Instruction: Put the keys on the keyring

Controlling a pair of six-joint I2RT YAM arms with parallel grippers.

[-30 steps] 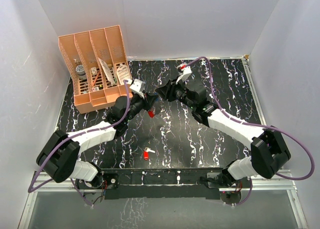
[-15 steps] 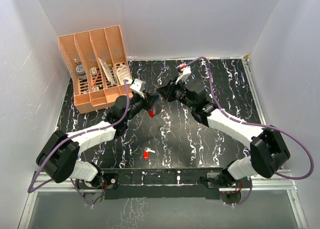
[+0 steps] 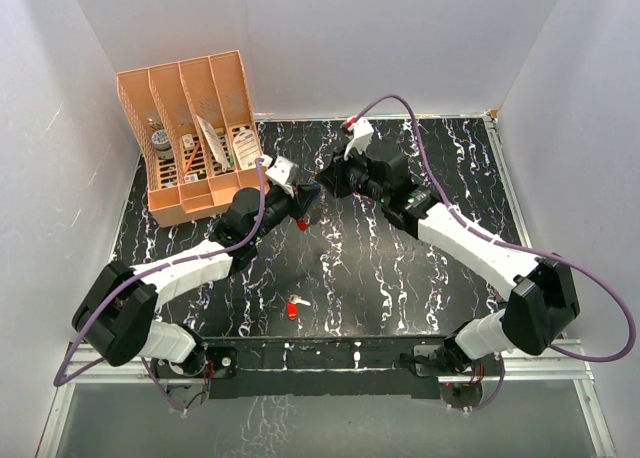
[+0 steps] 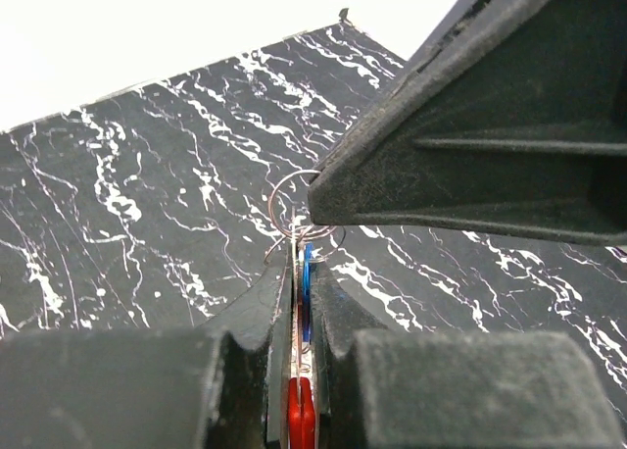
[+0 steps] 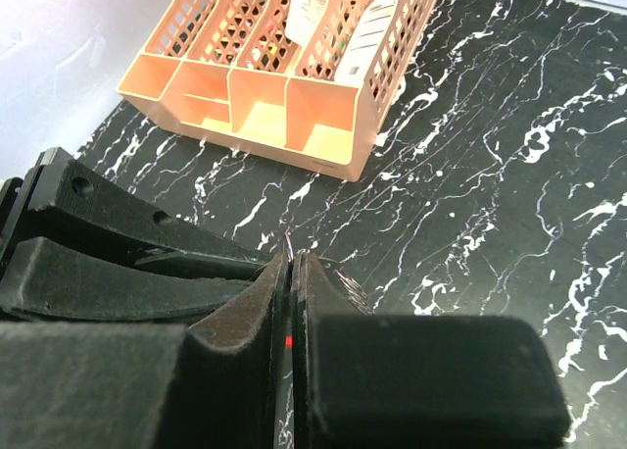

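Plainly, white walls (image 3: 300, 38) enclose a black, white-veined marbled table (image 3: 360, 278).

Black marbled table (image 3: 380, 288) bears an orange organizer (image 3: 195, 138) and red-headed key (image 3: 293, 307).

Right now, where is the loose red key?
In the top view, the red key lies alone on the table, close to its near edge and slightly left of centre.

Two red-headed keys (image 3: 292, 307), one blue-headed key (image 4: 306, 277), one keyring (image 3: 301, 224) and one orange rack (image 3: 190, 128).
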